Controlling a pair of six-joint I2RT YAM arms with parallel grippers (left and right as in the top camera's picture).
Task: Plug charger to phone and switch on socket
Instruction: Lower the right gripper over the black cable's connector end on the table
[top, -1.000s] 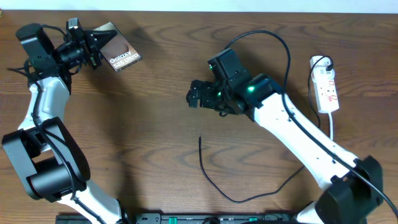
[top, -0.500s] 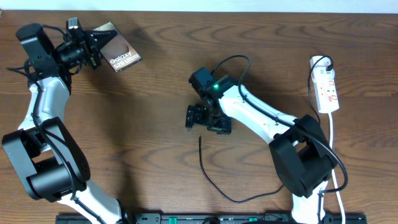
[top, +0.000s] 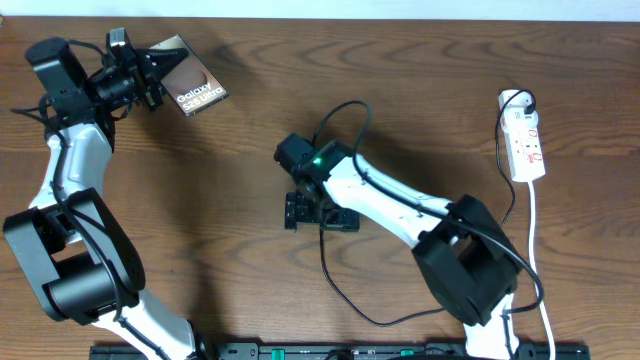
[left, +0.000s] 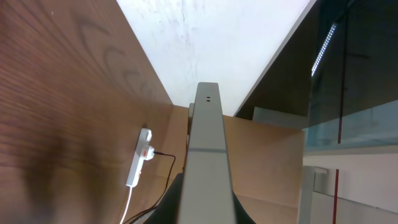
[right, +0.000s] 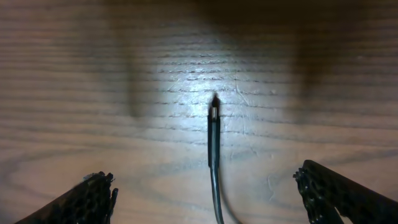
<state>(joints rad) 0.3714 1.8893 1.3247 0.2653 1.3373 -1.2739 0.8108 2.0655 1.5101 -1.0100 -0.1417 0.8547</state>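
Since a second ago, my right gripper has dropped down close to the brown wooden desk. It now hangs released and empty over the long thin black charger cable. The plug tip lies centred between my jaws, long axis pointing straight ahead (jaws straddle it crosswise). My left gripper is far off, clenched on the flat bronze-brown phone.

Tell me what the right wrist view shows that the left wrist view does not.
Only the right wrist view: the plug tip of the charger, lying on the wood between the wide-open right jaws. Only the left wrist view: the phone seen edge-on, clamped in the left jaws, and the socket far behind with its white cord. Both: the brown wooden table.
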